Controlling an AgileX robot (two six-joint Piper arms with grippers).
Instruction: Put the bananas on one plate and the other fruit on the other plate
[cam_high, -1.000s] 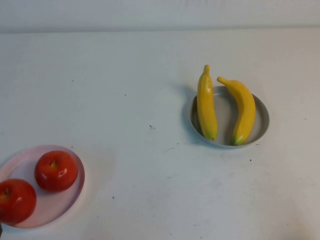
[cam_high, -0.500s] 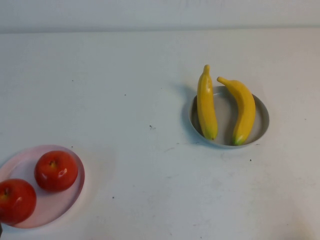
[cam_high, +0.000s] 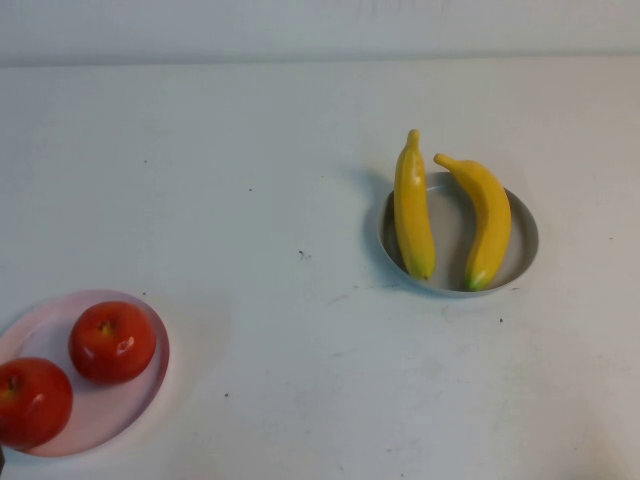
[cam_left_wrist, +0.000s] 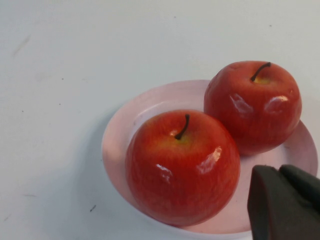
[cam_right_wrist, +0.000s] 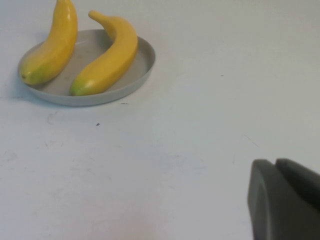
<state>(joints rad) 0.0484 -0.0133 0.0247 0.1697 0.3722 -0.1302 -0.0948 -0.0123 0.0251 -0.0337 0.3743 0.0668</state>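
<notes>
Two yellow bananas (cam_high: 413, 210) (cam_high: 487, 218) lie side by side on the grey-blue plate (cam_high: 528, 235) at the right middle of the table. Two red apples (cam_high: 112, 341) (cam_high: 30, 400) sit on the pale pink plate (cam_high: 115, 408) at the near left. Neither gripper shows in the high view. In the left wrist view my left gripper (cam_left_wrist: 280, 175) is shut and empty, close beside the apples (cam_left_wrist: 182, 167) (cam_left_wrist: 252, 105) on the pink plate (cam_left_wrist: 132, 117). In the right wrist view my right gripper (cam_right_wrist: 275, 165) is shut and empty, well away from the bananas (cam_right_wrist: 110, 55) and the grey-blue plate (cam_right_wrist: 142, 65).
The white table (cam_high: 260, 200) carries nothing but the two plates. Its far edge meets a pale wall (cam_high: 320, 25) at the back.
</notes>
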